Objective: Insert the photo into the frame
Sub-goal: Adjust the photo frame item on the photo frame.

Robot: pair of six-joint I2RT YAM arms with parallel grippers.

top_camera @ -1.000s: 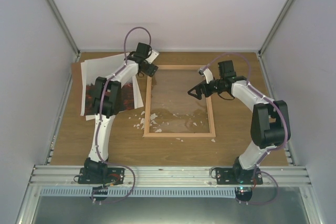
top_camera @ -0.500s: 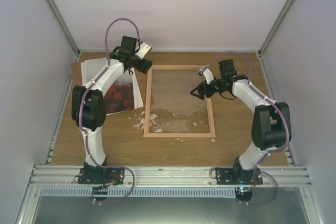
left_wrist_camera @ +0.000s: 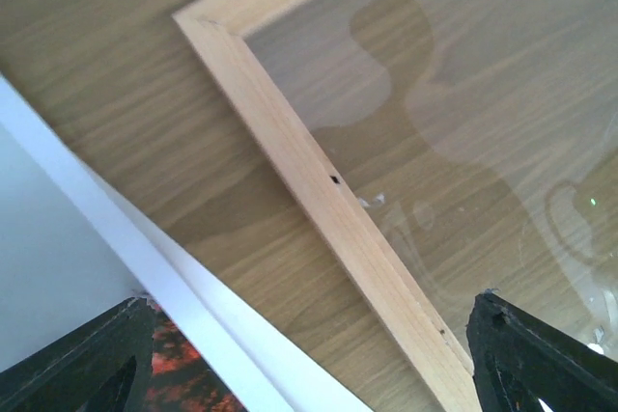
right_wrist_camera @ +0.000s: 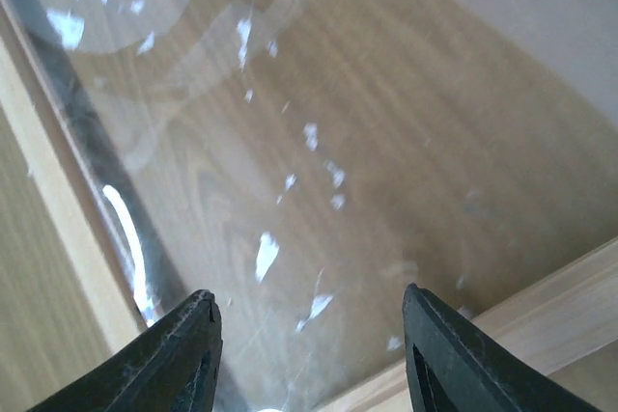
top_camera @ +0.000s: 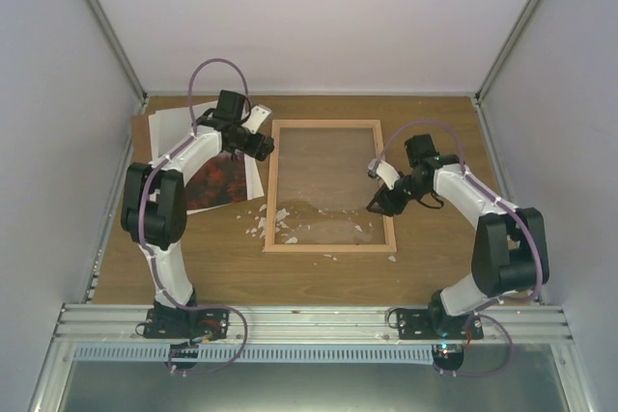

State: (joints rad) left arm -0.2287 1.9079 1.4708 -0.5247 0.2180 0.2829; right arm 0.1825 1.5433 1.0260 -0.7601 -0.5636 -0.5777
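- The photo [top_camera: 217,185] is lying flat, just left of the frame [top_camera: 271,190], its long axis running away from me.
- My left jaws [top_camera: 263,147] are hanging apart and empty beside its right edge, farther off.
- My right jaws [top_camera: 377,205] are hovering apart over the pane, nearer me.

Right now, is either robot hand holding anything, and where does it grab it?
No. The left gripper and right gripper are both open and empty, above the frame.

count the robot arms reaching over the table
2. The left white-and-black robot arm bends over the white-bordered red-orange paper photo, beside the far-left corner of the light wooden rectangular picture frame; the right white-and-black robot arm reaches over the frame's near-right part. None hidden.
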